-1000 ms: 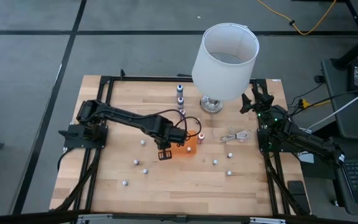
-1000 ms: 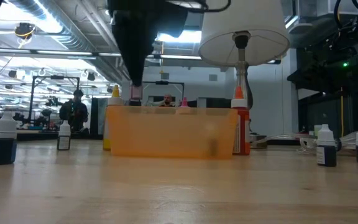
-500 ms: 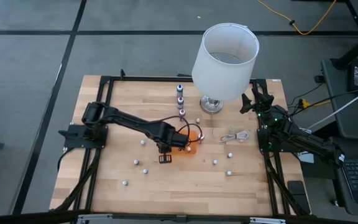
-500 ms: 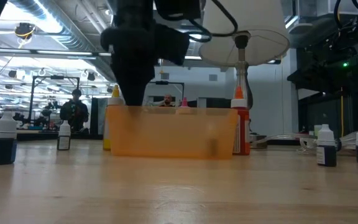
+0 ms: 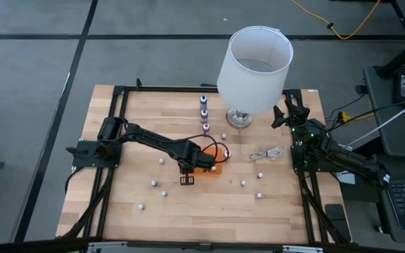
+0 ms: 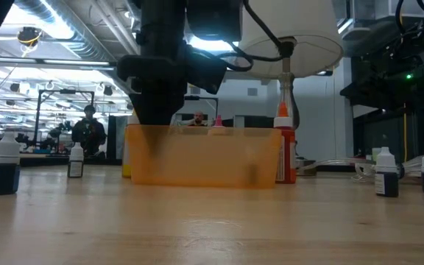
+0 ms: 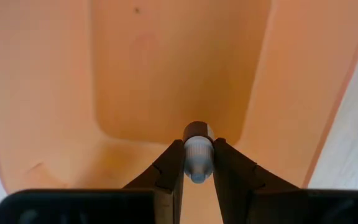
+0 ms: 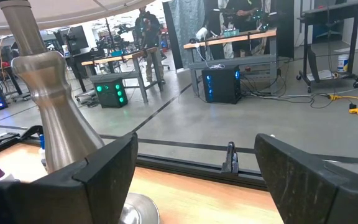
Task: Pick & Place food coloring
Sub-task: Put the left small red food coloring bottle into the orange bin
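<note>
An orange tray stands mid-table, mostly hidden under my left arm in the high view. My left gripper reaches down inside the tray, shut on a small food coloring bottle with a pale cap. Other food coloring bottles stand on the wood: a row at the far side, several pale caps near the front, and some to the right. My right gripper waits open at the far right, beside the lamp. My left gripper pinches the bottle's pale cap between its two fingers, one on each side. The fingers come from above, pointing down. The bottle hangs upright below them inside the tray. Whether its bottom rests on the tray's floor, I cannot tell.
A white-shaded lamp on a metal foot stands at the far right. A coiled white cable lies to the right of the tray. A red bottle with an orange cap stands against the tray's right end. Dark bottles stand at the left and right.
My left gripper has come down from above the tray's rim into the tray, still shut on the bottle, which stays upright. My right arm has kept still.
</note>
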Robot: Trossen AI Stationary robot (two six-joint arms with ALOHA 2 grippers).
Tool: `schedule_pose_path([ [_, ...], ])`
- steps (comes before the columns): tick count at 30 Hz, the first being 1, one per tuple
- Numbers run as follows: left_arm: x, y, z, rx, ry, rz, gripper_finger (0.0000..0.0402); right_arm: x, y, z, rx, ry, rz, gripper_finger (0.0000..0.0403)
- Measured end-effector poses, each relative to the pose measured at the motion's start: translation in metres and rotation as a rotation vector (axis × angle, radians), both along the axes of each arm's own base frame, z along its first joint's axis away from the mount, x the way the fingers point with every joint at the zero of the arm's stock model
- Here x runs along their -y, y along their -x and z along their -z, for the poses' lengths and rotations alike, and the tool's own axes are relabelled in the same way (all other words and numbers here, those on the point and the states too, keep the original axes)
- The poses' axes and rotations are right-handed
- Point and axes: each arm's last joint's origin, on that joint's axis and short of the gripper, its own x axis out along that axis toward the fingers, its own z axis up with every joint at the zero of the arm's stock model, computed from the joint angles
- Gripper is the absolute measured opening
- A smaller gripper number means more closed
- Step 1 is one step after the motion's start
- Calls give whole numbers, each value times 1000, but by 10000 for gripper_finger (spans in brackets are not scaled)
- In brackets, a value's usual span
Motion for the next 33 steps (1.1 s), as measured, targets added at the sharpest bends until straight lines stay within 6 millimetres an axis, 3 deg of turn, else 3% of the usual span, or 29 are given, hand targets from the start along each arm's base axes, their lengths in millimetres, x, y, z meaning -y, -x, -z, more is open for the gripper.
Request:
schedule_pose_path([
  [20,0,0,2,0,-15,-7,61,0,0,0,0,0,0,323],
  [28,3,4,13,-10,-5,2,61,0,0,0,0,0,0,323],
  [33,4,4,13,-4,6,2,76,0,0,0,0,0,1,323],
])
